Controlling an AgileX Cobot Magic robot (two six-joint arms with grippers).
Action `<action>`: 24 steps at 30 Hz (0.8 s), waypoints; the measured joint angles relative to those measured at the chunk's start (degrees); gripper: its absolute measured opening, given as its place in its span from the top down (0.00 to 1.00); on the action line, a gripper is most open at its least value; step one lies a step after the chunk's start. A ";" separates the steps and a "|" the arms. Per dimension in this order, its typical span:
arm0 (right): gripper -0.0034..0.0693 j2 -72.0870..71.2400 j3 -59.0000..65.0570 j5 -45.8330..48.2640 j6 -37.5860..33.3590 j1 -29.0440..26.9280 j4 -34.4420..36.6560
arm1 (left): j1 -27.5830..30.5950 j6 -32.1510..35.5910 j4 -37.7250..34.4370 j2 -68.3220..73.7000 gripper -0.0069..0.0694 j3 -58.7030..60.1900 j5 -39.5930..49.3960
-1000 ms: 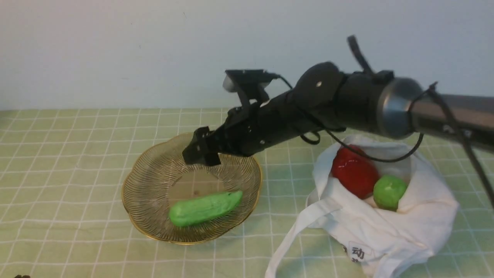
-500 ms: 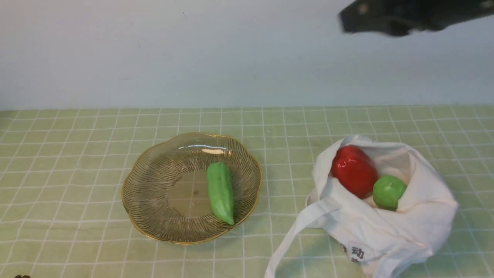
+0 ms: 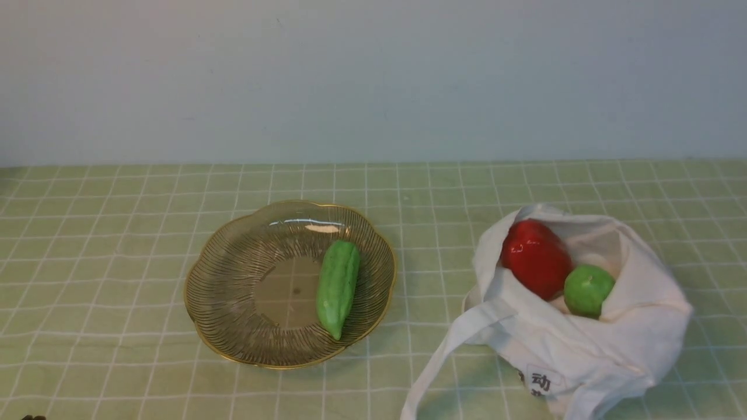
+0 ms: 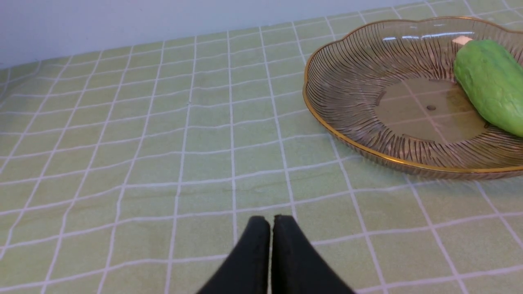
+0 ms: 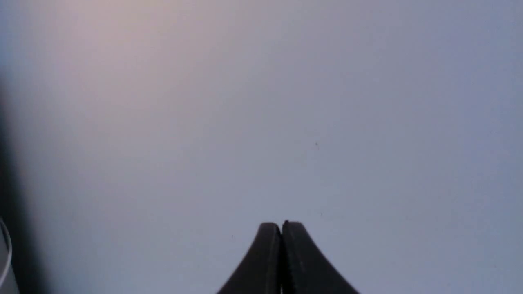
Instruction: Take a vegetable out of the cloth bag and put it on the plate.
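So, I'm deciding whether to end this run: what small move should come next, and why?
Probably just stop: the vegetable lies wholly inside the plate, outside the cloth bag, and the left gripper and right gripper are both shut, holding nothing.

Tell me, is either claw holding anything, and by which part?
Nothing. The left gripper and right gripper are shut empty; the ridged green gourd lies loose in the gold-rimmed glass plate.

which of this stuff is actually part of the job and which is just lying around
Part of the job:
- green gourd, lying in the plate
- glass plate
- cloth bag

Just lying about:
- red pepper, in the bag
- small green fruit, in the bag
- checked tablecloth
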 joint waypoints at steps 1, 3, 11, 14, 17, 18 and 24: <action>0.97 -1.90 2.28 -1.41 0.00 0.00 0.07 | 0.00 0.00 0.00 0.00 0.92 0.00 0.00; 0.97 -7.22 6.70 -3.68 -0.21 0.00 -0.25 | 0.00 0.00 0.00 0.00 0.92 0.00 0.00; 0.97 -15.49 16.53 -6.39 -1.01 0.00 -1.79 | 0.00 0.00 0.00 0.00 0.92 0.00 0.00; 0.97 -15.49 17.82 -5.91 -2.88 0.00 -2.12 | 0.00 0.00 0.00 0.00 0.92 0.00 0.00; 0.97 -15.49 20.48 -5.79 -5.60 0.00 -3.97 | 0.00 0.00 0.00 0.00 0.92 0.00 0.00; 0.97 -15.49 21.75 -5.72 -6.29 0.00 -4.69 | 0.00 0.00 0.00 0.00 0.92 0.00 0.00; 0.97 -15.49 31.58 -4.95 -8.36 -0.67 -10.11 | 0.00 0.00 0.00 0.00 0.92 0.00 0.00</action>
